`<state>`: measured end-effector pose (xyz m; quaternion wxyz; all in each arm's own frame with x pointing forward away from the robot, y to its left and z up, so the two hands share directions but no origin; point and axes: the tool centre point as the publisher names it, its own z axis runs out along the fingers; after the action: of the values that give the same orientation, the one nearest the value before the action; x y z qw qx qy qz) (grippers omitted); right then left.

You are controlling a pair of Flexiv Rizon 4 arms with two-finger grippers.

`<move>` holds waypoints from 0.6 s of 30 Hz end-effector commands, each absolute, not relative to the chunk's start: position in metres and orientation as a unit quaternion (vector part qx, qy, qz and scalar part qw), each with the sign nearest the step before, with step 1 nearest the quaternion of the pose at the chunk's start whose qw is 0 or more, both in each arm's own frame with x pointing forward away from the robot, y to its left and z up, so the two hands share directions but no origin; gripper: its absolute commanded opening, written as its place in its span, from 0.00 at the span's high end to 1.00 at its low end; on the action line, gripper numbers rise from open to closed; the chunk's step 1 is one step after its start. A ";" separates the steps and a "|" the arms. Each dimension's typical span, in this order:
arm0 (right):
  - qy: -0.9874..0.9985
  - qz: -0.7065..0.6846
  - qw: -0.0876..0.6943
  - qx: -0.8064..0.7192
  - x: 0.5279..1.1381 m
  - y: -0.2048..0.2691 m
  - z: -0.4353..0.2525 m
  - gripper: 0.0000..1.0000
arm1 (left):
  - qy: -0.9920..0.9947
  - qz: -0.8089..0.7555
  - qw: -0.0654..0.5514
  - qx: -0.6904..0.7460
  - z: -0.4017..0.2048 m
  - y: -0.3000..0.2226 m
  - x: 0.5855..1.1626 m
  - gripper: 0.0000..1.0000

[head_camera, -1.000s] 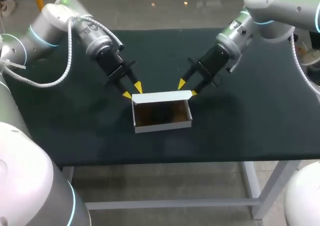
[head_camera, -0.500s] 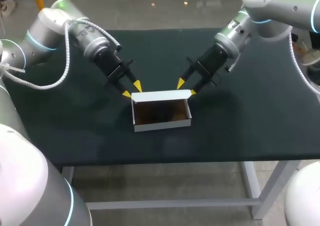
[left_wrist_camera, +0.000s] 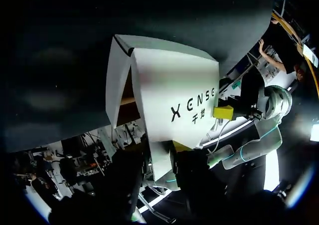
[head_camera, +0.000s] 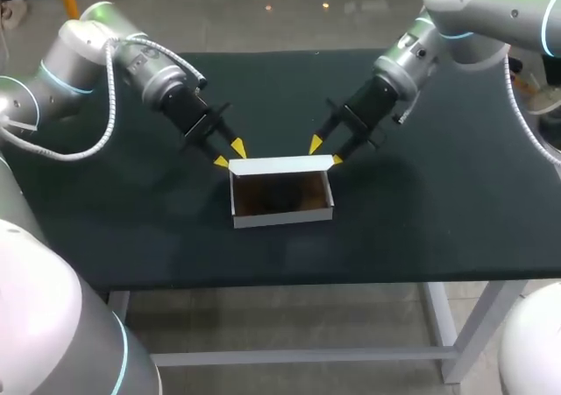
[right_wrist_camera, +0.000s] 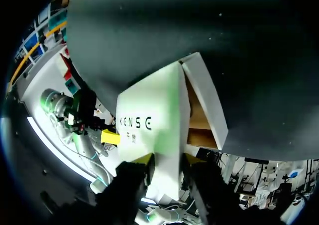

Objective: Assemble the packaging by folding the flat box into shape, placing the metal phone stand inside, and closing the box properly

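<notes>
Left gripper (head_camera: 230, 154) hangs low over the tabletop (head_camera: 438, 229) at the rear left corner of the white box (head_camera: 282, 217), its arm coming in from the far left. Right gripper (head_camera: 326, 151) mirrors it at the rear right corner, its arm reaching down from the far right. Each sits at one end of the lid (head_camera: 280, 165), which stands raised along the box's rear wall, its printed outer face turned toward both wrist cameras. In each wrist view a narrow white strip at the lid's near end runs in to that arm's own gripper, while the other gripper shows at the lid's far end. Whether either gripper has a real hold of the card, or only stands about it, I cannot tell. The box rests on the tabletop near the middle, a little toward the front edge, open at the top with its short side walls up. Its inside is brown and shaded, and what lies in it cannot be made out
</notes>
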<state>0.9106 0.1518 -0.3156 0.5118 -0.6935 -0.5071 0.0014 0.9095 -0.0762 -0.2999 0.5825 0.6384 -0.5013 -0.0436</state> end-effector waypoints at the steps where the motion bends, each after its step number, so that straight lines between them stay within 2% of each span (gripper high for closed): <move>1: -0.508 0.005 0.514 -0.691 0.914 0.156 -0.316 0.59 | -0.497 -0.036 0.583 0.642 -0.300 -0.079 0.905 0.75; 18: -0.509 0.005 0.515 -0.690 0.912 0.155 -0.319 0.58 | -0.503 -0.034 0.581 0.639 -0.302 -0.081 0.903 0.74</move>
<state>0.9093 0.1513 -0.3183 0.5128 -0.6924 -0.5076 0.0023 0.9057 -0.0766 -0.3019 0.5825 0.6382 -0.5021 -0.0342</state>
